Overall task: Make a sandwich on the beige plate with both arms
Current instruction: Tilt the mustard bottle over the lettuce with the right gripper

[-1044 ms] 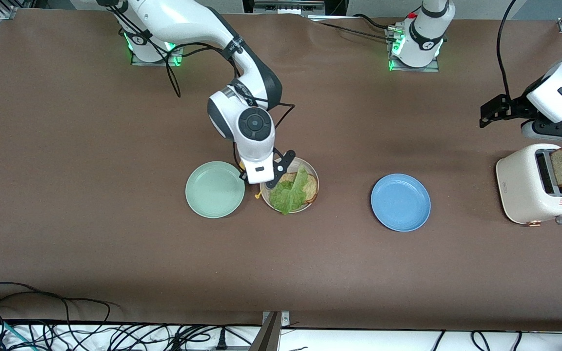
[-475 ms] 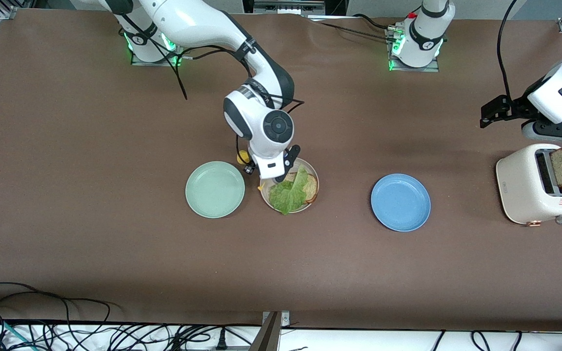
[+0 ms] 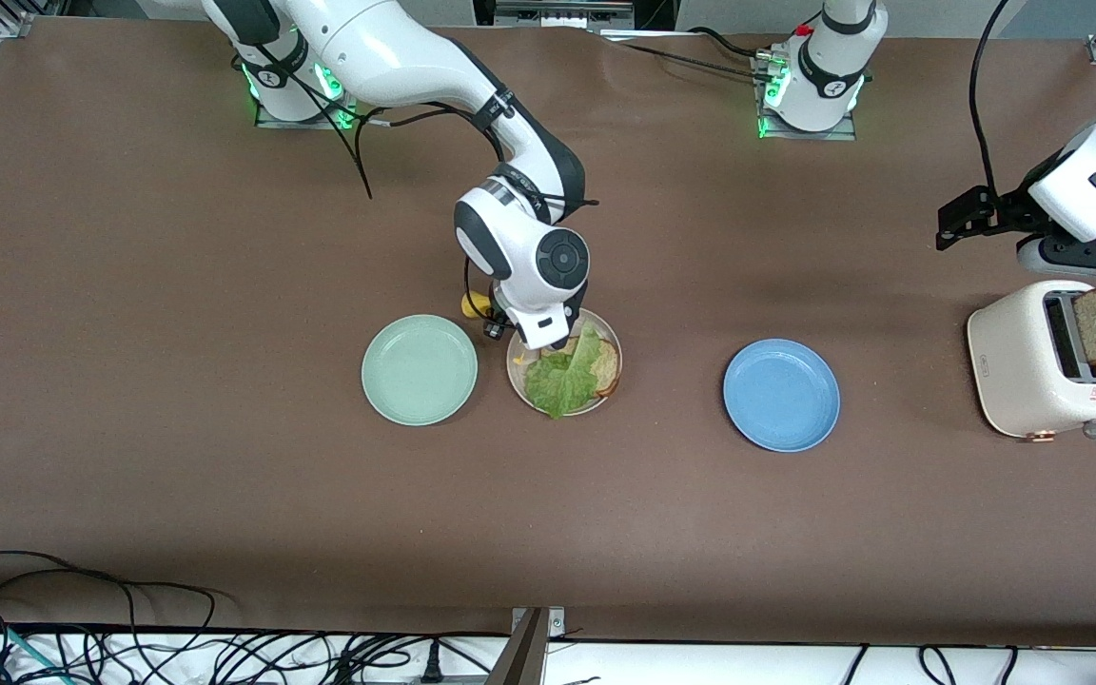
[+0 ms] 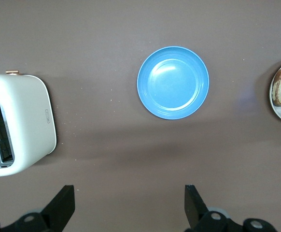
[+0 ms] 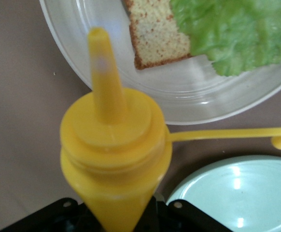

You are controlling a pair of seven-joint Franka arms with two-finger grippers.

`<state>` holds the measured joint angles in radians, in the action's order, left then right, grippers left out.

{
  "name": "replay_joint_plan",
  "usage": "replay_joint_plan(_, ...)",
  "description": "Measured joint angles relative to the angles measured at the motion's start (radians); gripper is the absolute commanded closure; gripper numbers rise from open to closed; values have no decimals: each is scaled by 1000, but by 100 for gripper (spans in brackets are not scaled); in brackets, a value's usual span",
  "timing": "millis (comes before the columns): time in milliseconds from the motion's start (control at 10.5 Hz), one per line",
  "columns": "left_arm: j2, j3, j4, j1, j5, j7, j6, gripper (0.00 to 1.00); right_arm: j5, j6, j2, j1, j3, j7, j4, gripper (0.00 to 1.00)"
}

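Yellow squeeze bottle (image 5: 114,159) in right pincer (image 5: 116,212) points nozzle at beige plate (image 5: 179,104).

I see the brown desk (image 3: 225,476) carrying three plates in a row: a mint-green plate (image 3: 420,369) toward the right arm's end, the beige plate (image 3: 521,379) just beside it, and a blue plate (image 3: 781,395) well apart. A white toaster (image 3: 1024,371) sits at the left arm's end. Both arm bases are mounted along the edge farthest from the front camera.
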<state>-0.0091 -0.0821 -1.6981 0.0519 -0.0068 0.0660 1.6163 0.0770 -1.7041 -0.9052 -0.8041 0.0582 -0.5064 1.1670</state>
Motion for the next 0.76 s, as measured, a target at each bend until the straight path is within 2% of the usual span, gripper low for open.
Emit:
replay_joint_plan(380,0,0,0,0,0,0,0,0,0,28,-35,0,2,-105,-11,100)
replay_joint_plan(759,0,0,0,0,0,0,0,0,-2,58,-45,0,2,-123,-50,100)
